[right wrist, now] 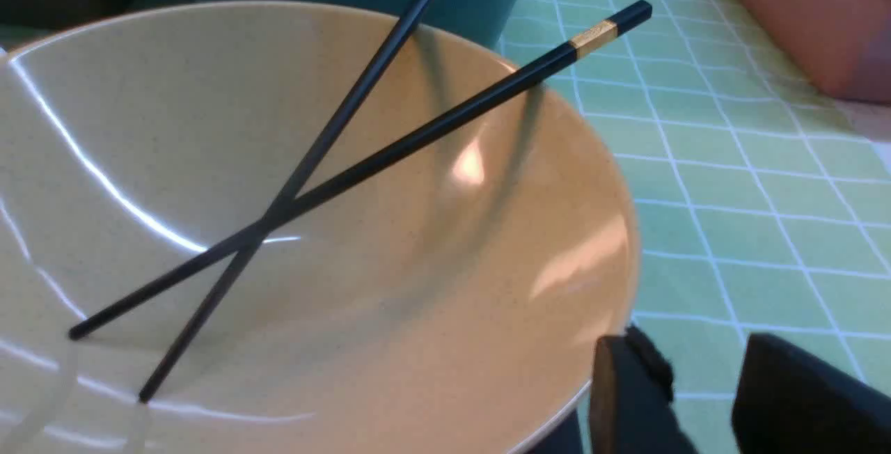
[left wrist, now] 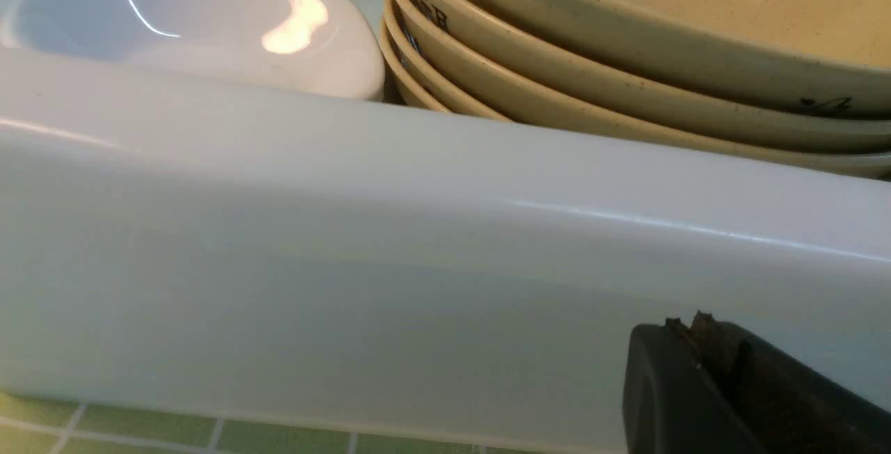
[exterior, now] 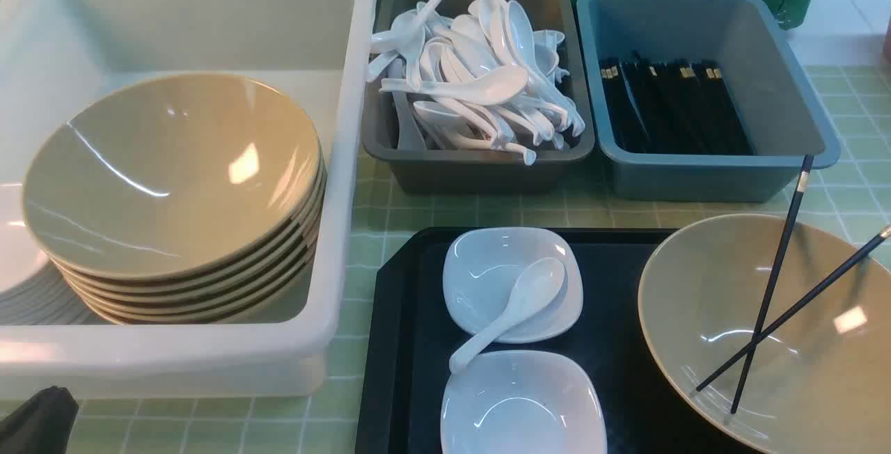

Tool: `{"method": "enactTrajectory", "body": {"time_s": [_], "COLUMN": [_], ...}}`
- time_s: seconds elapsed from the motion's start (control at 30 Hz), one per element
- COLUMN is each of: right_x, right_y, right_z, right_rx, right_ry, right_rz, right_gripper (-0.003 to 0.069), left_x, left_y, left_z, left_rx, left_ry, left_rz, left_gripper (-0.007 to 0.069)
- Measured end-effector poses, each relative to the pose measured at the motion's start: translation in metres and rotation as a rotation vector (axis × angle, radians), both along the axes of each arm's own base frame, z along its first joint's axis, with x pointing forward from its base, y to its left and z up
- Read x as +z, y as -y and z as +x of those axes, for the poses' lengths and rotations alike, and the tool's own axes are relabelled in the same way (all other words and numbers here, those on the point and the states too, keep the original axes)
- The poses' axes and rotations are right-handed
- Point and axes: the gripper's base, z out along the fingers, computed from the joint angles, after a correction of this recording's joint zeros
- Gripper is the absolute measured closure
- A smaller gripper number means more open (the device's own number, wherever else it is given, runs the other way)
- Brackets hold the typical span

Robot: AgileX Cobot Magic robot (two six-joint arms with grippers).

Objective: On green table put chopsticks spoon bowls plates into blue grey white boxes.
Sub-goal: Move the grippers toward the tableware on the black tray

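Note:
On the black tray (exterior: 404, 342) lie two white plates (exterior: 480, 273), and a white spoon (exterior: 529, 294) rests on the farther one. A beige bowl (exterior: 696, 301) at the right holds two crossed black chopsticks (exterior: 770, 287). My right gripper (right wrist: 696, 346) stands open just outside that bowl's (right wrist: 418, 287) rim, over the green table (right wrist: 731, 196), apart from the chopsticks (right wrist: 390, 154). My left gripper (left wrist: 686, 322) is shut on nothing, close against the white box's (left wrist: 348, 231) outer wall. Stacked bowls (left wrist: 626, 92) and a plate (left wrist: 209, 22) sit inside it.
The white box (exterior: 348, 161) fills the left with its bowl stack (exterior: 174, 168). Behind the tray stand the grey box (exterior: 473, 168) heaped with spoons and the blue box (exterior: 696, 175) with chopsticks. A reddish-brown object (right wrist: 800, 15) stands at the far right.

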Motion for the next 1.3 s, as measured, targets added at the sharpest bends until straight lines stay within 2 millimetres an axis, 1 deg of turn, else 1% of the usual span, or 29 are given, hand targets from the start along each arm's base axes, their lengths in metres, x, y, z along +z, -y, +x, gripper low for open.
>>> {"method": "enactTrajectory", "body": {"time_s": [1.3], "right_x": [0.0006], "right_y": [0.0001], "right_z": [0.0005], "right_rx": [0.005], "right_ry": [0.013], "right_rz": [-0.017], "right_gripper": [0.0423], "left_x": [0.0000], "left_y": [0.0000], "left_z": [0.0000], "left_rx": [0.000], "left_ry": [0.000], "left_rz": [0.000], "left_gripper": [0.0626]}}
